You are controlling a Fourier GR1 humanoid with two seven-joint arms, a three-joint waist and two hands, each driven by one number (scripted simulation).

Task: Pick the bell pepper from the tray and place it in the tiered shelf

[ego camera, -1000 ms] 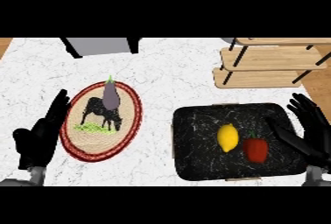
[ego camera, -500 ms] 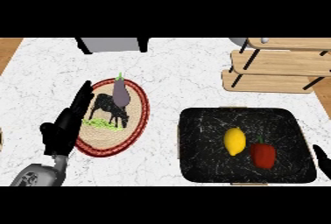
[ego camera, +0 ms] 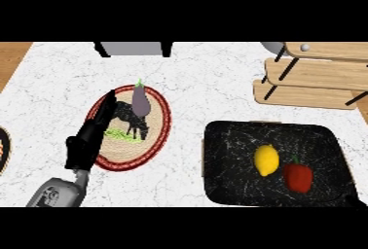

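Note:
A red bell pepper (ego camera: 298, 176) lies in the black speckled tray (ego camera: 233, 146) at the lower right, beside a yellow lemon (ego camera: 266, 159). The wooden tiered shelf (ego camera: 316, 73) stands at the upper right, beyond the tray. My left hand (ego camera: 90, 138) is open, its fingers straight and lying over the left side of a round woven plate. It is far from the tray. Only a dark sliver of my right hand (ego camera: 354, 200) shows at the lower right edge, near the tray's corner and apart from the pepper.
The red-rimmed woven plate (ego camera: 164, 141) at centre left carries a purple eggplant (ego camera: 139, 99). A grey box (ego camera: 133, 48) sits at the counter's far edge. Another plate's rim (ego camera: 2, 151) shows at the left border. The white marble counter (ego camera: 215, 82) runs between plate and shelf.
My left hand has moved right and now lies over the woven plate. My right hand has dropped almost out of the lower right corner. The pepper and lemon have not moved in the tray.

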